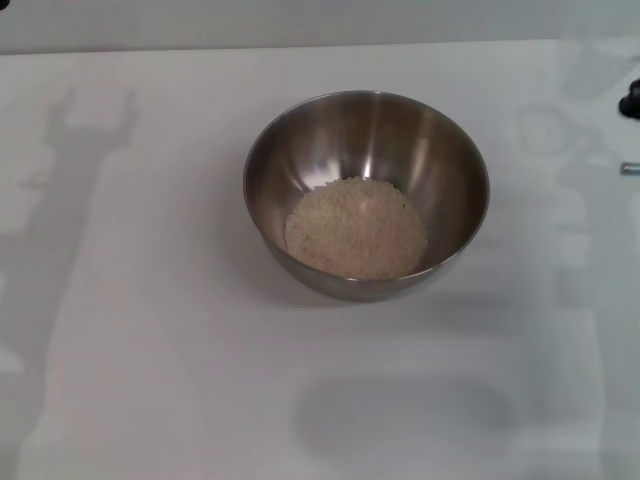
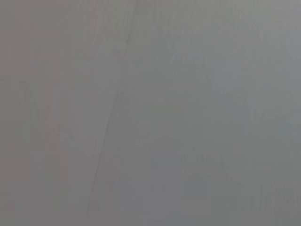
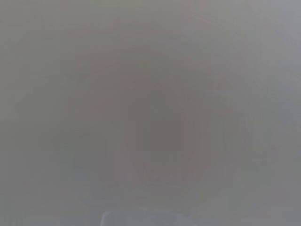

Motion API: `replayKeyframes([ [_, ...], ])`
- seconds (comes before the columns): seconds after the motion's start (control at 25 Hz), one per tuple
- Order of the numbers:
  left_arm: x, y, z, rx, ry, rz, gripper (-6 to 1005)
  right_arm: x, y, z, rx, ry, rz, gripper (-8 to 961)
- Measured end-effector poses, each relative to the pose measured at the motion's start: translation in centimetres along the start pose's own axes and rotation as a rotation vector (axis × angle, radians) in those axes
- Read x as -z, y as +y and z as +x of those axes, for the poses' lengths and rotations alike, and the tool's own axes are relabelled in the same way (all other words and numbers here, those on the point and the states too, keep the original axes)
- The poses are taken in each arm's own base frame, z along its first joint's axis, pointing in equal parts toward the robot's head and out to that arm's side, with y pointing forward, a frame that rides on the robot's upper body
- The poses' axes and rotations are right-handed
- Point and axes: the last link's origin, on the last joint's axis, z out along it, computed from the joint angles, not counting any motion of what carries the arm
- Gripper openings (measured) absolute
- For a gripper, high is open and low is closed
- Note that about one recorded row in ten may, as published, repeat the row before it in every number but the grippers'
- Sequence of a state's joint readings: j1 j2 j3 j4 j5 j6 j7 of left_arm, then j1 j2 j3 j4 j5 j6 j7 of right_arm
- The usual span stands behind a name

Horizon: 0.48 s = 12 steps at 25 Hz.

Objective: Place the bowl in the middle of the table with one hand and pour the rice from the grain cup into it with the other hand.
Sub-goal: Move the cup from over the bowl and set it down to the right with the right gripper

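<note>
The steel bowl (image 1: 366, 150) stands upright near the middle of the white table (image 1: 150, 300). A flat heap of off-white rice (image 1: 355, 230) covers its bottom. The grain cup shows faintly at the upper right of the head view. Of my right gripper (image 1: 631, 100), only a small black piece shows at the far right edge of the head view, well clear of the bowl. My left gripper is out of view, and only its shadow falls on the table's left side. Both wrist views show plain grey surface.
A small grey metal bit (image 1: 630, 168) pokes in at the right edge below the black piece. Arm shadows lie along both sides of the table. The table's far edge runs along the top of the head view.
</note>
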<state>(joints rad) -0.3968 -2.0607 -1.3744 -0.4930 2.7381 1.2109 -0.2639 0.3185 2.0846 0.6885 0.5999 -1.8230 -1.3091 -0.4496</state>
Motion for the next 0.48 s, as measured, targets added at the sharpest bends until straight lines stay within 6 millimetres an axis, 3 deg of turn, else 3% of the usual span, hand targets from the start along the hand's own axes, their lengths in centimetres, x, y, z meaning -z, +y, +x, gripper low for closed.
replayKeyframes([
  [0.48, 0.2, 0.0, 0.3, -0.001, 0.020, -0.005, 846, -0.8, 2.0, 3.7, -0.130, 0.283, -0.110, 32],
])
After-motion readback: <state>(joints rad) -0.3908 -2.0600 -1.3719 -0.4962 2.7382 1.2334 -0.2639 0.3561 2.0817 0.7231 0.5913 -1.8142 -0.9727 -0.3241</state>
